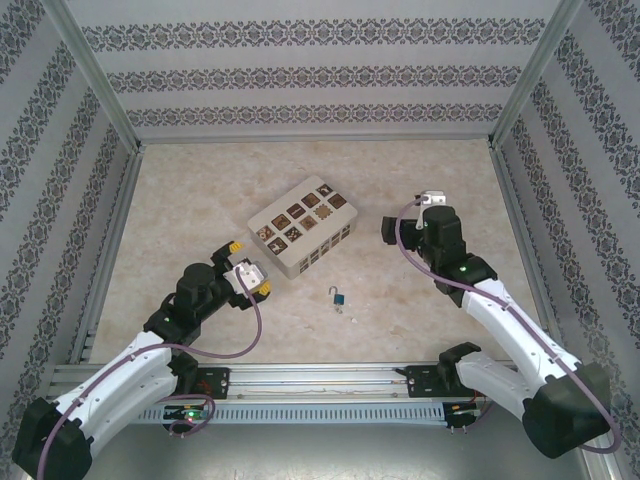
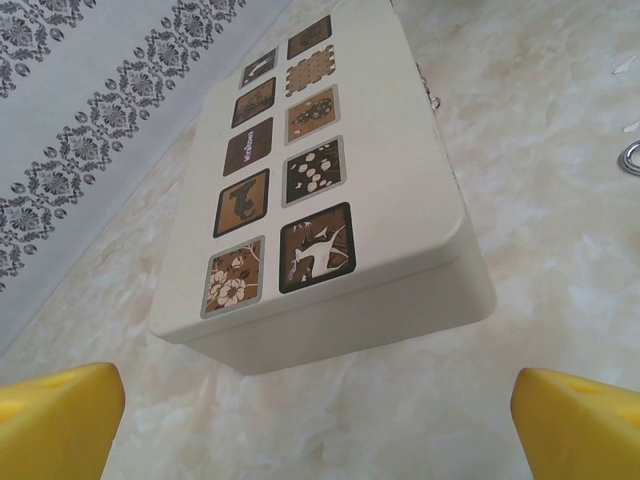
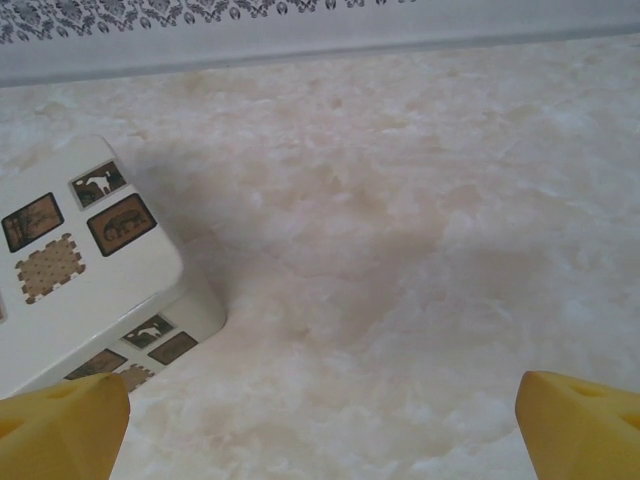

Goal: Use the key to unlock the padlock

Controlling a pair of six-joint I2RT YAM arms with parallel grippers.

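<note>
**Ana:** Padlock [image 1: 340,299] first. Where was it?

**Ben:** It lay on the pale marbled surface [image 1: 430,330], in the open stretch between the two arms. It was near the front corner of the cream box [image 1: 302,225] but apart from it. It had a blue body and a thin silver shackle, and it was too small for me to tell whether the shackle was latched.

**Ana:** And the key [image 1: 352,318]?

**Ben:** I took it to be the pale speck just beside the padlock, on the near right. At that size I could not be sure of its shape.

**Ana:** How did the left claw [image 1: 249,268] stand?

**Ben:** It was spread wide and held nothing. It sat just left of the box, pointed at it. In its wrist view the yellow fingertips [image 2: 60,420] were in the two bottom corners, far apart. The box [image 2: 320,180] lay ahead of them, showing its lid of dark picture squares.

**Ana:** And the right claw [image 1: 388,231]?

**Ben:** It was also spread and held nothing. It was on the right side of the box, well apart from the padlock. From its wrist, one yellow tip sat in each bottom corner, and the claw [image 3: 320,430] had only bare surface between them. A corner of the box [image 3: 80,270] showed at the left.

**Ana:** Was either claw touching the padlock or key?

**Ben:** No. Both lay by themselves on the surface, nearer the arm bases than the box was.
</note>
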